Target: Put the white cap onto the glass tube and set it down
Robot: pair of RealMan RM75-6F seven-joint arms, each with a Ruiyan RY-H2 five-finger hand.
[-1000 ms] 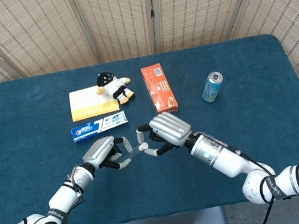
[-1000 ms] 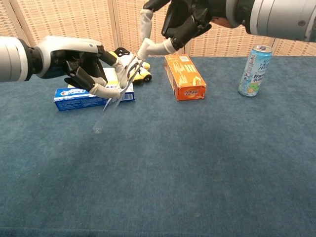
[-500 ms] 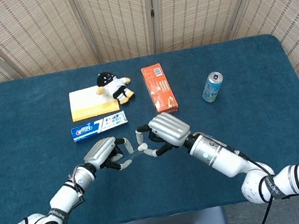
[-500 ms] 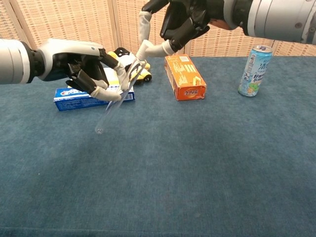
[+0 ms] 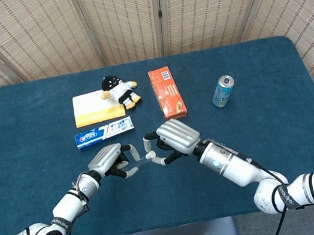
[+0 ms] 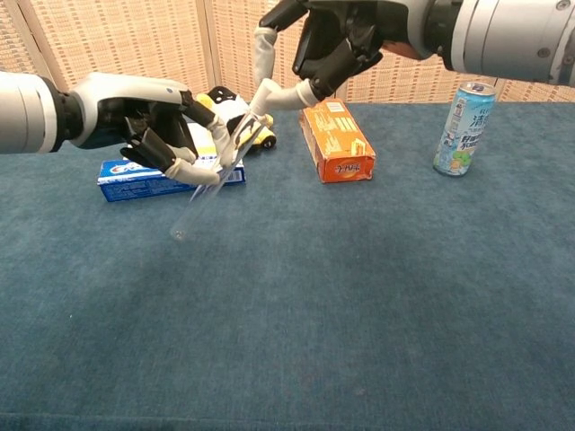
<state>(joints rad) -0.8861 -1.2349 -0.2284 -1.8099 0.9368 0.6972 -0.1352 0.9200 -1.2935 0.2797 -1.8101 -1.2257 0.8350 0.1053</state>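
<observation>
My left hand [image 6: 148, 126] grips the tilted tube [image 6: 214, 180] above the table [image 6: 359, 296]; my right hand [image 6: 337, 40] pinches the cap [image 6: 265, 95] at its top.

Setting: a staged test area, most like a robotics lab. Evidence: one table [image 5: 17, 118] covered in dark blue cloth; woven folding screens [image 5: 127, 16] closing off the whole top of the frame; unrelated props laid out in the upper middle, namely a toothpaste box [image 5: 103, 132], an orange carton [image 5: 166, 92], a drink can [image 5: 223, 91], a small doll [image 5: 119, 90] and a yellow-edged white pad [image 5: 93, 107].
</observation>
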